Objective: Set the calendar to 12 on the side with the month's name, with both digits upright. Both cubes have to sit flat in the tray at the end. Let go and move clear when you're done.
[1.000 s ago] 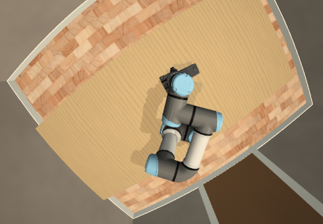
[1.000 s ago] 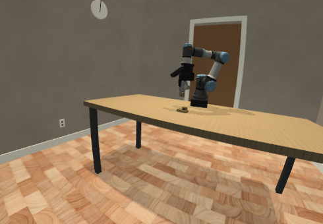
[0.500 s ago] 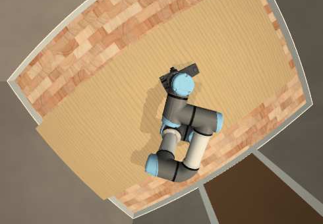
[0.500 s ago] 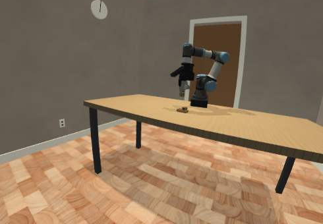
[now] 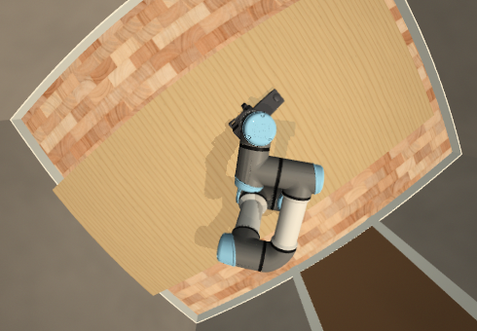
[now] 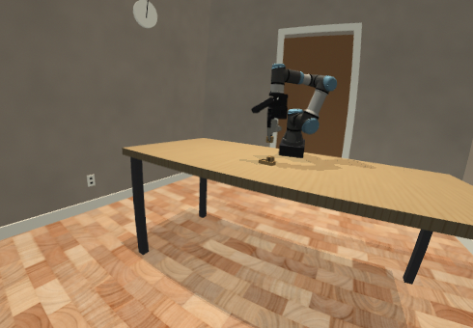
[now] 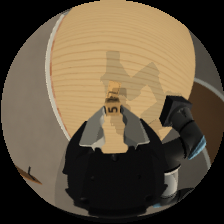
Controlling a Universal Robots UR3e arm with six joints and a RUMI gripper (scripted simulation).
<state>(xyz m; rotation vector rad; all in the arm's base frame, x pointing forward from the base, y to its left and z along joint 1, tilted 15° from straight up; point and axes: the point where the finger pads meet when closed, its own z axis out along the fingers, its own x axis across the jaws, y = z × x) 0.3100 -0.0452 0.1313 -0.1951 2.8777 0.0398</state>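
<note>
My gripper (image 6: 270,138) (image 7: 112,106) is shut on a light wooden cube (image 6: 269,140) (image 7: 113,108) and holds it above the table. In the wrist view a dark 5 shows on this cube's near face, lying sideways or upside down; I cannot tell which. The small wooden tray (image 6: 263,162) lies on the table below the gripper; in the wrist view it is partly hidden behind the held cube. The other cube (image 6: 270,158) is at the tray, toward its right in the exterior view. Its digits and the month's name are too small to read. The arm hides tray and cubes in the top view.
The wooden table (image 5: 341,70) (image 6: 362,185) bears the arm's base (image 6: 292,151). A dark bar (image 5: 270,103) (image 6: 262,105) juts sideways from the gripper's housing, well above the table. The arm's shadow falls around the tray.
</note>
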